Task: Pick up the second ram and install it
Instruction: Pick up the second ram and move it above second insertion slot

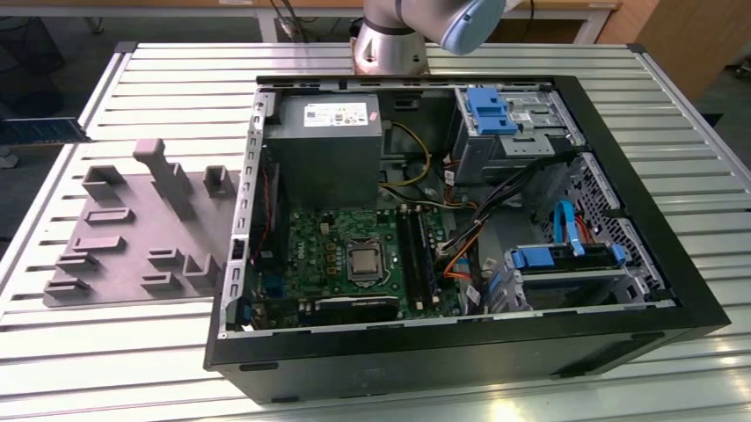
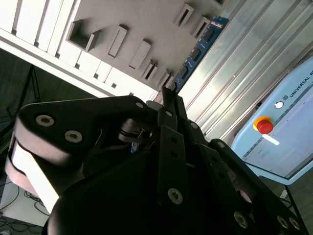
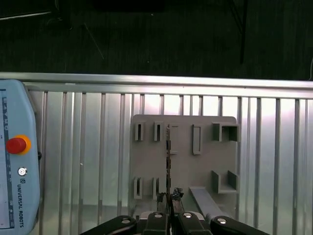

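As claw clasps second ram, gray fixture beyond

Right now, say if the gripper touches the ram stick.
Touching: the second wrist view shows the gripper clamping the blue ram stick by one end.

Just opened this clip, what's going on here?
A single robot arm is partway through a memory install. Its gripper is shut on the second ram, a thin blue stick seen edge-on in the first wrist view, held over the gray fixture tray on the slatted table. In the exterior view the open computer case sits beside that tray, and the stick has not reached the motherboard.
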You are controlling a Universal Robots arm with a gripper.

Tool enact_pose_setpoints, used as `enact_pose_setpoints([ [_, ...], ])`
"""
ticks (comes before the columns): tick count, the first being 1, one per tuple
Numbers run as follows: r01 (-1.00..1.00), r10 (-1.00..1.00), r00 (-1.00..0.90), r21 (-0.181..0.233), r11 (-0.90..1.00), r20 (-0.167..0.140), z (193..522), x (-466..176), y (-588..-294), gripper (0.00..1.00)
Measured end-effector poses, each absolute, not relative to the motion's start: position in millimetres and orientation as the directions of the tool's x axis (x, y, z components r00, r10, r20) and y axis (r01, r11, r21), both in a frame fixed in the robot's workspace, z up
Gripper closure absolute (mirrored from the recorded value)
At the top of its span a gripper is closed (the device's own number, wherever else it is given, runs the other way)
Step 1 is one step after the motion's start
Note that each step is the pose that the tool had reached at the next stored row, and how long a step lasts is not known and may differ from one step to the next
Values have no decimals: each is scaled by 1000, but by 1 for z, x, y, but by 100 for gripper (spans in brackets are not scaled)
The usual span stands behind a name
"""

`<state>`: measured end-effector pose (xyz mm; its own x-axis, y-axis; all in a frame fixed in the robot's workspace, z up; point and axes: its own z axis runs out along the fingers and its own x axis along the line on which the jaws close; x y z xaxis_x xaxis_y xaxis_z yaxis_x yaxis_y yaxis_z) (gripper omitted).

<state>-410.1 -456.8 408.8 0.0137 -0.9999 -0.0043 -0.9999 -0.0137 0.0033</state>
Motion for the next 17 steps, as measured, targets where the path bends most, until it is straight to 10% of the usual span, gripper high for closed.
enact_pose_setpoints([
  [17, -1000, -1000, 14, 3, -14, -4, 417, -406, -456, 86],
])
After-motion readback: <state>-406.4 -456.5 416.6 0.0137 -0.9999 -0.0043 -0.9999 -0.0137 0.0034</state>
